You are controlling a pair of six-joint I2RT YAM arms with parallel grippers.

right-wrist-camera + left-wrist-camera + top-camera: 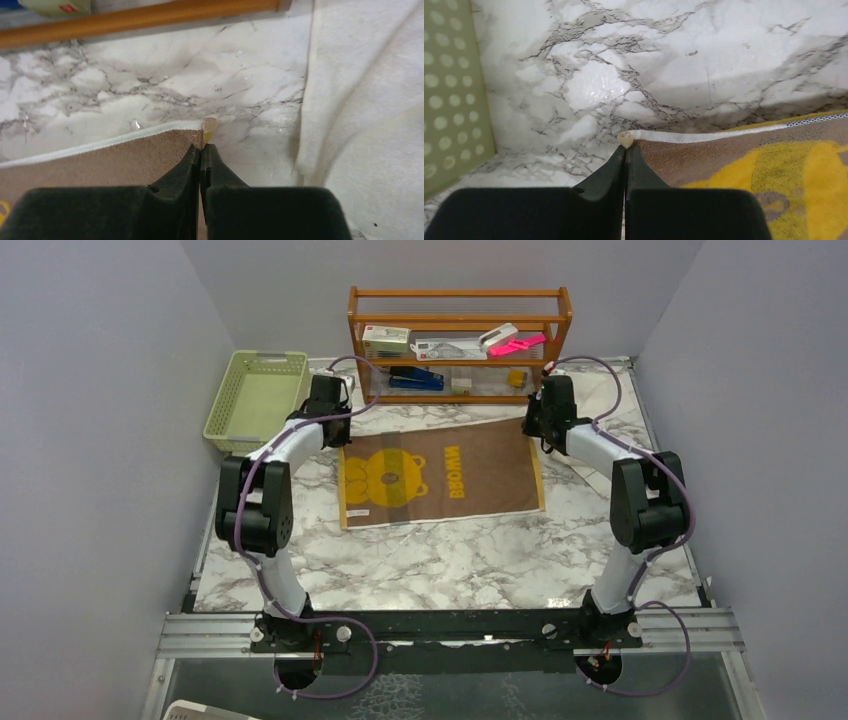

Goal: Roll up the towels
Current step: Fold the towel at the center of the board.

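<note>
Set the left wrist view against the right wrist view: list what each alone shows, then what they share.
Left wrist only: the green basket with its perforated wall, and the yellow print on the printed towel. Right wrist only: the cream towel at the right and the wooden rack, just its bottom rail. Both: the marble table, the printed towel's white-trimmed far edge, and a gripper shut on one far corner: the left gripper and the right gripper.

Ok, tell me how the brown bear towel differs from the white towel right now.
The brown towel carries a yellow bear and lettering; the white towel is plain. The brown towel is pinched at its far corners by the left tool and right tool; the white towel is in neither tool. Both lie unrolled on the table.
</note>
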